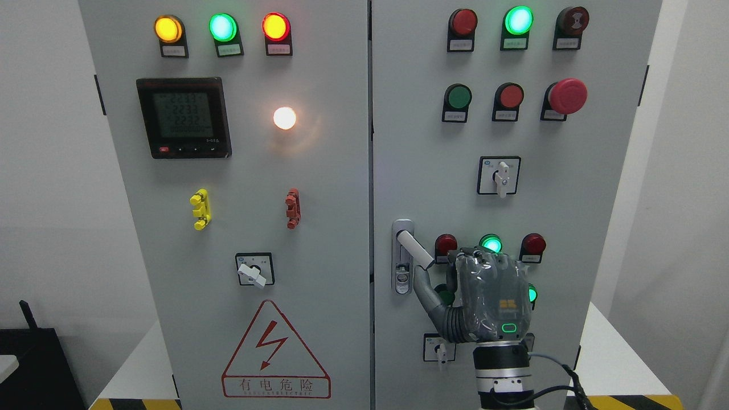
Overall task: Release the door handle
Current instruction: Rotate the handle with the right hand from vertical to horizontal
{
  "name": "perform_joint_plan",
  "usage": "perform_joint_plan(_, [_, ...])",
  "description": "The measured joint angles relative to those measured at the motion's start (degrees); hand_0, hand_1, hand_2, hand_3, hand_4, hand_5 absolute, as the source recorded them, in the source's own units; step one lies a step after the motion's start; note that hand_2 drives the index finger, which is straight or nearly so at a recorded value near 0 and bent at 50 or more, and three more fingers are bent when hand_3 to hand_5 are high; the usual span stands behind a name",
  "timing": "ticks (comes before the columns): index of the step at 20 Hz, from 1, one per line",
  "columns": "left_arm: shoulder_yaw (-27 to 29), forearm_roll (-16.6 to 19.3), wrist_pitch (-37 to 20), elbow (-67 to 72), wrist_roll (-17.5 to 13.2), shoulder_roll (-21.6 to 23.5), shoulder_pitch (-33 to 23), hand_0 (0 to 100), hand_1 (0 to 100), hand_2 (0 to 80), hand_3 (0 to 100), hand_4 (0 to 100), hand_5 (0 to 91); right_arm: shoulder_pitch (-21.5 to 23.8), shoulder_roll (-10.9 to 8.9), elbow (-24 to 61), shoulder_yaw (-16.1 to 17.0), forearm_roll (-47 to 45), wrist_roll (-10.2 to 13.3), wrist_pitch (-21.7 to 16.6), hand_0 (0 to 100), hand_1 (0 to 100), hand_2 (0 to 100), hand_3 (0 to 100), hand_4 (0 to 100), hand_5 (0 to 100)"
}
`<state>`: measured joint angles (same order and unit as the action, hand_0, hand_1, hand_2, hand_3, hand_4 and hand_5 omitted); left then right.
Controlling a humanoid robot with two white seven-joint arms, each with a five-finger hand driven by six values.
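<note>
My right hand (484, 296) is just right of the handle (414, 249), thumb touching its tip, fingers curled, gripping nothing.

Door handle (414, 249): white lever sitting swung out of its silver lock plate (402, 273), slanting down to the right.
Location: lying at the left edge of the grey cabinet's right door (410, 142).
Lever tip: resting just beside the right hand's (484, 296) thumb; contact is unclear.
</note>
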<state>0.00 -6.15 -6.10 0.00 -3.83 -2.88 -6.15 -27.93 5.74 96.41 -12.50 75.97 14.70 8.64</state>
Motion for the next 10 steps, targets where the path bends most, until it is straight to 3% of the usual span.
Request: perform_joint_plan(10, [0.0,0.0,0.0,0.0,0.0,0.0,0.0,12,39,0.0,0,0,0.0,-0.3,-0.18,0.3,0.7,-0.5,0.0,0.0,46,39,92,100,93,99])
